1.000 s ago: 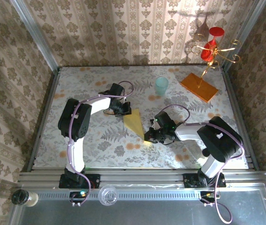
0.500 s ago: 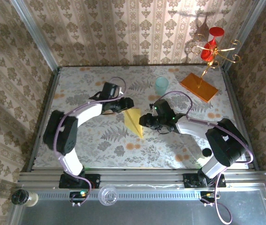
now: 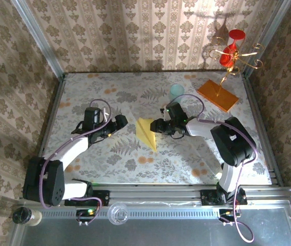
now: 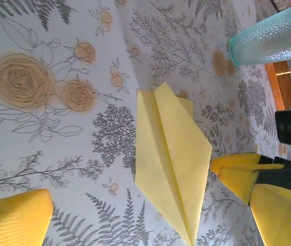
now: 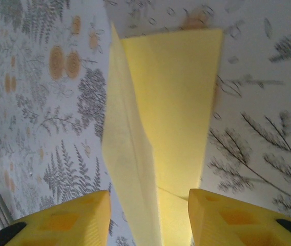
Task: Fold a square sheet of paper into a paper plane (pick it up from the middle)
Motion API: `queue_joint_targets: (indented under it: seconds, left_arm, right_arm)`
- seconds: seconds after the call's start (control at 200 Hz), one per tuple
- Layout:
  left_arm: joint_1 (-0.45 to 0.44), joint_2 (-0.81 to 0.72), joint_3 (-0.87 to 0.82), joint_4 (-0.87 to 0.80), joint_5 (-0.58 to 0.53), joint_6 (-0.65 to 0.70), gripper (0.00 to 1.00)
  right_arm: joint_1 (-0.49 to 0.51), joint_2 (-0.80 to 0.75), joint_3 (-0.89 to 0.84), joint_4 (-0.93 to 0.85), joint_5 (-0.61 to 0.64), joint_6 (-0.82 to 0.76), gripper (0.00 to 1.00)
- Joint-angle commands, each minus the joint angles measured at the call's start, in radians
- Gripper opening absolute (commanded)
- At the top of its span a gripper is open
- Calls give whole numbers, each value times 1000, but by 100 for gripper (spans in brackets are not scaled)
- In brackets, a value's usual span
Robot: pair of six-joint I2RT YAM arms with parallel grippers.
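Paper plane (image 4: 171,164) matt thin paper (creased); cup (image 4: 266,38) ribbed translucent glass

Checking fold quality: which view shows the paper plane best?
Left wrist: nearly the whole paper plane lies in frame, centre crease and pointed tip clear. Right wrist sees it close but cropped; top external shows it whole but small.
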Motion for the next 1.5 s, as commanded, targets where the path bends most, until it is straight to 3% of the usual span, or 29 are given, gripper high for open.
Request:
queue_joint_targets:
  seconds: [0.0,0.41,0.61,0.85,0.99,1.21,1.39,1.495]
  left_arm:
    - [14,-38,-9,-8,46,53,100]
    - [13,-27,-13,13,82,76,100]
    - [-17,-23,20,-30,36,112,100]
    - [-23,38,16,61,80,55,100]
    - [-31,87,31,94,111,13,99]
    - [-49,113,21,158,128,-63,98]
    - [-65,66,-26,164,121,-129,100]
    - [-111,47,-65,212,137,-187,100]
  right_arm:
    - [-1,32,76,-56,-48,-73,46]
    - [-2,77,140,-173,16,-92,44]
    - [-3,95,157,-223,-38,-120,34]
    - [-5,101,152,-229,-79,-162,23]
    - [-9,94,147,-211,-100,-175,10]
    - [-16,3,59,-7,-83,-76,4]
    - [-16,-71,-43,276,-51,173,5]
    - [-16,-77,-63,344,-28,285,5]
